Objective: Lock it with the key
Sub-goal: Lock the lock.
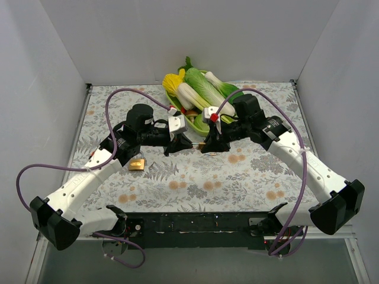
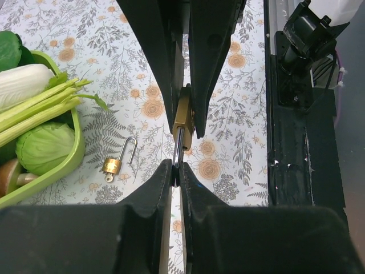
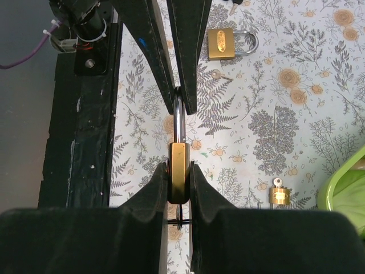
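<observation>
A brass padlock (image 3: 179, 165) hangs in the air between my two arms, above the flowered table. My right gripper (image 3: 179, 171) is shut on its brass body. My left gripper (image 2: 178, 169) is shut on its silver shackle (image 2: 179, 147), facing the right gripper head-on. In the top view the left gripper (image 1: 177, 144) and right gripper (image 1: 209, 144) meet at the table's middle. A thin dark piece, apparently the key (image 3: 181, 220), sticks out of the body's underside between my right fingers.
A green tray (image 1: 190, 122) of toy vegetables stands just behind the grippers. A second brass padlock (image 1: 137, 164) lies beside the left arm. A small padlock (image 2: 114, 164) with an open shackle and a key in it lies near the tray (image 2: 63, 165).
</observation>
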Action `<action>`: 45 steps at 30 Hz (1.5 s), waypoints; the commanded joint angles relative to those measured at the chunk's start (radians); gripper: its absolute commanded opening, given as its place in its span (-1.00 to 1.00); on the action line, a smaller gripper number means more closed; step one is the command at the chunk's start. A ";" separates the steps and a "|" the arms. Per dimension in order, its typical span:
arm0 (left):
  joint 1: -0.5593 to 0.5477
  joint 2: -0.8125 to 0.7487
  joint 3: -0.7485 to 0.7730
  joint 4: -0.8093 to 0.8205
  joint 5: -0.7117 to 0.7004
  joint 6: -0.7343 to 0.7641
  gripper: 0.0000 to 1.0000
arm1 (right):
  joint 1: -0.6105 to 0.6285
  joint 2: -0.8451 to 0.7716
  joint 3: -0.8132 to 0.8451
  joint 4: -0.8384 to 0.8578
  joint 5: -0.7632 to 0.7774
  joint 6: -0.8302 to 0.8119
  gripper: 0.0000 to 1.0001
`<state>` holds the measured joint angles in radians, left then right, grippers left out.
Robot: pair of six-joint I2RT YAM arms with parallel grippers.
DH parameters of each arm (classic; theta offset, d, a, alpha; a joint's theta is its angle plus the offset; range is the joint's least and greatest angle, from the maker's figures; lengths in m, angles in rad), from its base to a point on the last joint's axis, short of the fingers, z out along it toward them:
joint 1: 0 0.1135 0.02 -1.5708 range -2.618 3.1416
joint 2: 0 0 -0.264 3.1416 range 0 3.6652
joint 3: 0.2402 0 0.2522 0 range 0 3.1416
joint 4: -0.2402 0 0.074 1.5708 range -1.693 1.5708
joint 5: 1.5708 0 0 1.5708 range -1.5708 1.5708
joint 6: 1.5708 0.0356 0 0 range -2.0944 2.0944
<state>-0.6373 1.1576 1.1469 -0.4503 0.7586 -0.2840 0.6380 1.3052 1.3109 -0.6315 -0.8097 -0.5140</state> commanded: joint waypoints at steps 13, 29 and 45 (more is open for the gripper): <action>-0.007 0.067 0.040 0.067 0.137 -0.073 -1.00 | 0.061 0.008 0.004 0.245 0.007 0.101 -0.97; -0.016 0.085 0.007 0.167 0.173 -0.093 -1.00 | 0.132 0.069 0.040 0.395 -0.005 0.177 -0.97; -0.018 0.091 -0.016 0.182 0.234 -0.092 -1.00 | 0.135 0.101 0.071 0.532 -0.034 0.190 -0.97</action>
<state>-0.5800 1.2232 1.1313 -0.4221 0.7696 -0.3443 0.6880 1.3838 1.2953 -0.5095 -0.7139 -0.3401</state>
